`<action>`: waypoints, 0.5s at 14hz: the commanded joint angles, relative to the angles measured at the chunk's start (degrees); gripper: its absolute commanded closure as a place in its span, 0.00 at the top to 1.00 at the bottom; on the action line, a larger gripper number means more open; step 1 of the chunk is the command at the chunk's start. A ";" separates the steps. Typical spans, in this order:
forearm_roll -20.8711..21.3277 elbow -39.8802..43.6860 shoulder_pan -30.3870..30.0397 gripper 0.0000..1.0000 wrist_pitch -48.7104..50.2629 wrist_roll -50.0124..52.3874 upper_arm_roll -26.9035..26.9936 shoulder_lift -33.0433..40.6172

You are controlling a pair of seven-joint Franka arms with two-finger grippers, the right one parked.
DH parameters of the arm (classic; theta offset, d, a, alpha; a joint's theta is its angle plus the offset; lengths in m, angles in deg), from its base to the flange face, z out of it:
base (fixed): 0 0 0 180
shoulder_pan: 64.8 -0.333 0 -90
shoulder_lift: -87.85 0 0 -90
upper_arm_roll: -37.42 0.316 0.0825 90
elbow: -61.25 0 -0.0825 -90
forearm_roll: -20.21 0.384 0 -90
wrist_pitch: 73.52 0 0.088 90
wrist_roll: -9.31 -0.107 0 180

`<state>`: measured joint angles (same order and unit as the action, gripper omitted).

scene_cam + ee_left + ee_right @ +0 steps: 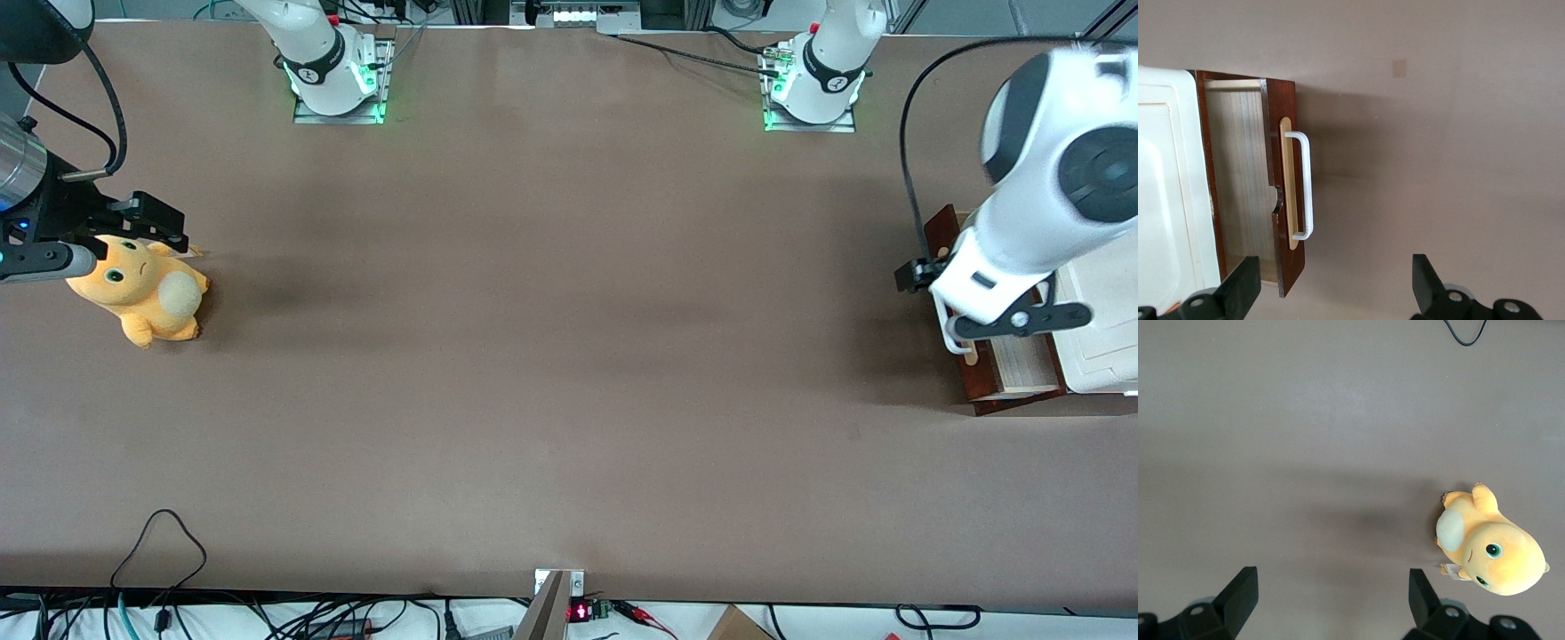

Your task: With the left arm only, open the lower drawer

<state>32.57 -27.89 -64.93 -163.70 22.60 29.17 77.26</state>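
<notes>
Closest up, gripper [1331,293] of the left arm [1022,240], spread wide, holding nothing, hovering above the lower drawer [1286,187]. Already pulled out some, pale wood inside showing, at the working arm's end under the white cabinet top [1165,187]. Looks rigid, probably light. Best hold: white handle [1306,187], mid-bar. One drawer visible, one handle, one plush toy [142,289] toward the parked arm's end

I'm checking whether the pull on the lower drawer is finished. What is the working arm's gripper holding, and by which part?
Nothing. The gripper is open above the lower drawer, which is pulled out; its fingers touch neither the white handle nor the front.
</notes>
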 commanded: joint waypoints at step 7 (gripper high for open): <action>-10.78 -3.77 4.35 1.00 -1.75 -11.44 9.57 7.51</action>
<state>22.99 -29.37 -61.59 -164.03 12.45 37.87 82.96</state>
